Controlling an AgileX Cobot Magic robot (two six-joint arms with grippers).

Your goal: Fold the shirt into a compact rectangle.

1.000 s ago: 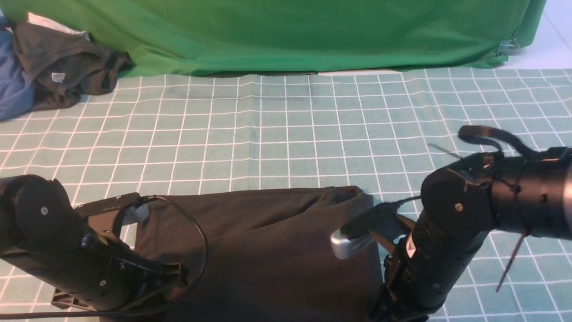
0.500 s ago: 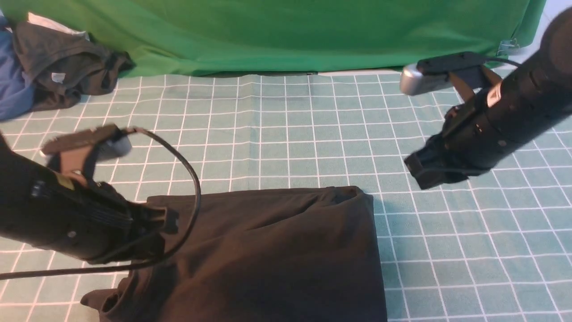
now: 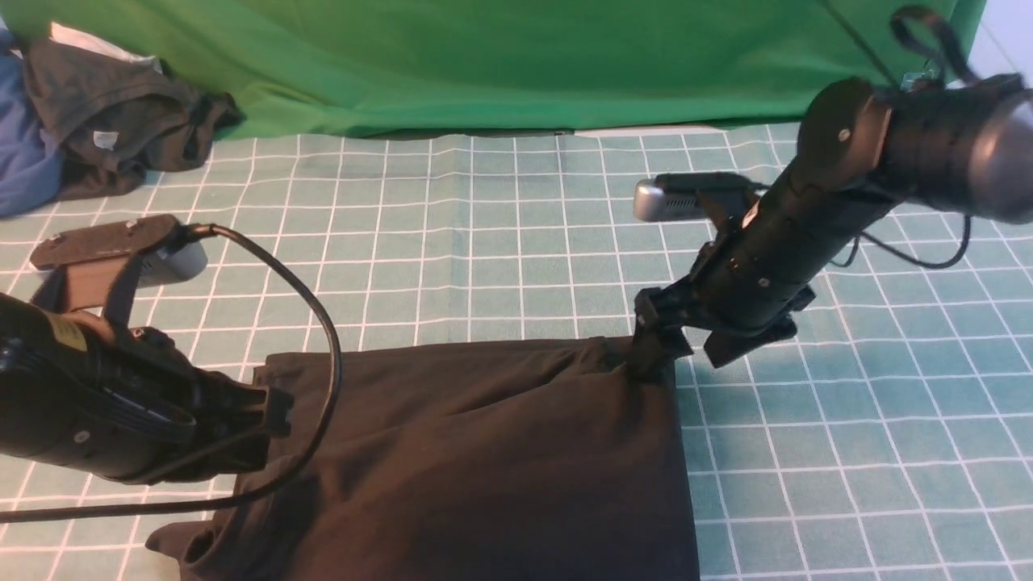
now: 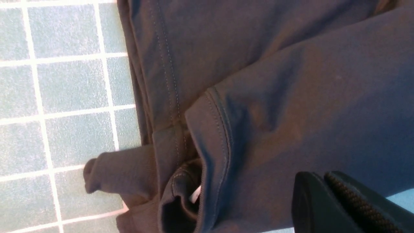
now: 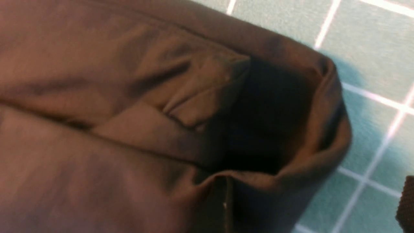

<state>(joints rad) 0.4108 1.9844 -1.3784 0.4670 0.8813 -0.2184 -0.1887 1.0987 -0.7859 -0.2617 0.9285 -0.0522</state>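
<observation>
The black shirt [image 3: 484, 460] lies folded on the checked tablecloth [image 3: 516, 242], and its print is hidden. Its collar [image 4: 181, 194] shows in the left wrist view with a sliver of white inside. My left gripper [image 3: 270, 411] hangs over the shirt's left edge, its fingers [image 4: 310, 197] pressed together with no cloth between them. My right gripper [image 3: 690, 359] is open at the shirt's far right corner [image 5: 323, 106]: one finger touches the raised corner, the other stands over the tablecloth. Only one of its fingertips [image 5: 407, 204] shows in the right wrist view.
A crumpled dark garment [image 3: 121, 113] and blue cloth [image 3: 24, 153] lie at the back left. A green backdrop [image 3: 516, 56] hangs along the table's far side. The left arm's black cable [image 3: 327, 339] loops over the shirt's left part.
Both arms rose from the shirt's near side. The right arm then came down from the upper right to the shirt's far right corner. The left gripper shifted slightly left.
</observation>
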